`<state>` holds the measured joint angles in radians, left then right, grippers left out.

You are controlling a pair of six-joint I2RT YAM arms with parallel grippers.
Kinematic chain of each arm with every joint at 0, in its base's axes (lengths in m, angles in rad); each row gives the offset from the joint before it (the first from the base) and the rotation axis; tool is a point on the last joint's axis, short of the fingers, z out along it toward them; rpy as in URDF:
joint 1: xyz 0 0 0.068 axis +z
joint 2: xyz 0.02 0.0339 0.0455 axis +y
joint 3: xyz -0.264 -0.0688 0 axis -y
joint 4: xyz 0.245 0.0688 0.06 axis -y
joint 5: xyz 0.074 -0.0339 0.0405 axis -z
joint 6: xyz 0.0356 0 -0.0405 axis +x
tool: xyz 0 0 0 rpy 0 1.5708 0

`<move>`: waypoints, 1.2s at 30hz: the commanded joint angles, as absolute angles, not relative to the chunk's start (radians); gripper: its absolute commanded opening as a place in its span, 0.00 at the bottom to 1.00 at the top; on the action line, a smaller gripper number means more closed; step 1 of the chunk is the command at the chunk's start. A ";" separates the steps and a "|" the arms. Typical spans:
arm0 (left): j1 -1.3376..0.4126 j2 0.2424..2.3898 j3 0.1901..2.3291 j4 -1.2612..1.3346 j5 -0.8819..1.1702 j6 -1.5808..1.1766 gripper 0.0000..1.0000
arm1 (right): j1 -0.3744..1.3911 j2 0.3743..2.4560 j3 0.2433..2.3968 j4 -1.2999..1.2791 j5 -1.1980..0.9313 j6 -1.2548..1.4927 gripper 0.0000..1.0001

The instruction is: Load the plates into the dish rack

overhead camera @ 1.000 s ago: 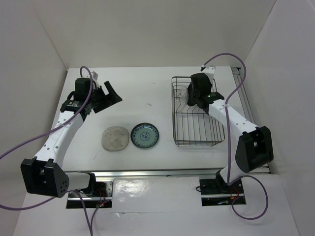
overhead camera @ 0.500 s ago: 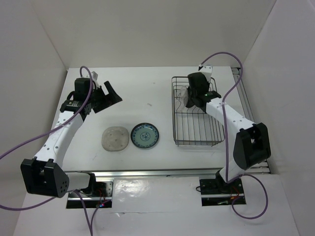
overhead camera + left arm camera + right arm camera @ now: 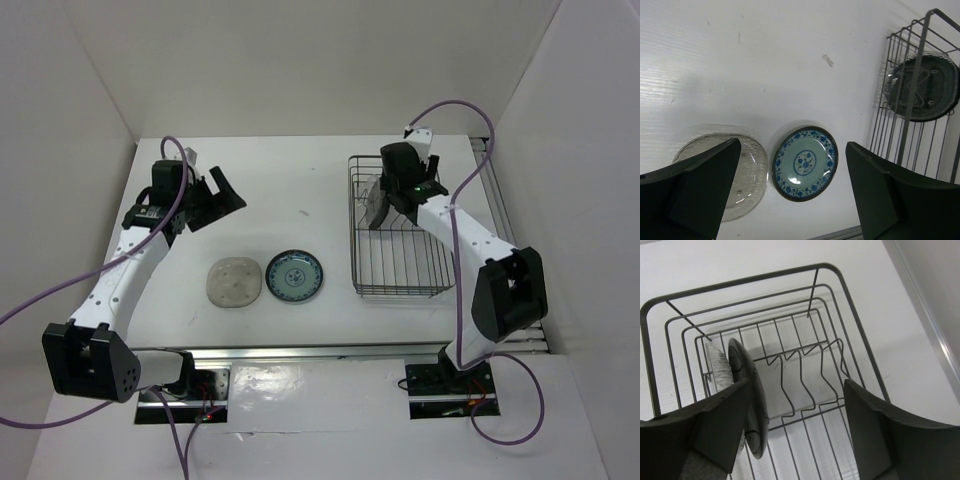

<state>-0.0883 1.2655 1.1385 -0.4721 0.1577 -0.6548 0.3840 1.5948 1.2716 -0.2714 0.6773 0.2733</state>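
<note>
The dish rack (image 3: 404,262) is a dark wire basket at the right of the table. Two plates stand upright at its far left end: a glossy black one (image 3: 749,395) and a beige speckled one (image 3: 716,368) behind it. My right gripper (image 3: 797,385) hangs open above the rack, its left finger just beside the black plate's rim and holding nothing. A clear plate (image 3: 234,282) and a blue-and-white patterned plate (image 3: 294,276) lie flat side by side on the table. My left gripper (image 3: 792,146) is open, high above the bare table behind those two plates.
The rack's upright tines (image 3: 805,375) to the right of the black plate hold nothing. White walls close in the table on three sides. A metal rail (image 3: 330,352) runs along the near edge.
My right gripper has opened and let go of the black plate, which now stands in the rack, and its wrist has drawn back a little. The left arm has not moved.
</note>
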 commanded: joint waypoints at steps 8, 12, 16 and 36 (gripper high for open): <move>-0.083 1.236 1.043 -0.593 -0.073 -0.796 1.00 | 0.391 1.411 1.348 -0.293 0.686 0.281 0.93; -0.083 1.102 0.877 -0.667 -0.112 -0.929 1.00 | 0.391 1.303 1.292 -0.284 0.588 0.281 0.95; -0.083 0.921 0.721 -0.690 -0.101 -1.055 1.00 | 0.400 1.267 1.258 -0.264 0.503 0.290 0.97; -0.083 0.992 0.526 -0.615 -0.207 -1.147 0.89 | 0.410 1.247 1.229 -0.216 0.354 0.290 0.98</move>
<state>-0.0872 0.9714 0.5343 -0.6685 -0.1589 -1.1194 0.4015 1.2839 1.2270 -0.2768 0.3752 0.2836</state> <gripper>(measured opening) 0.898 0.980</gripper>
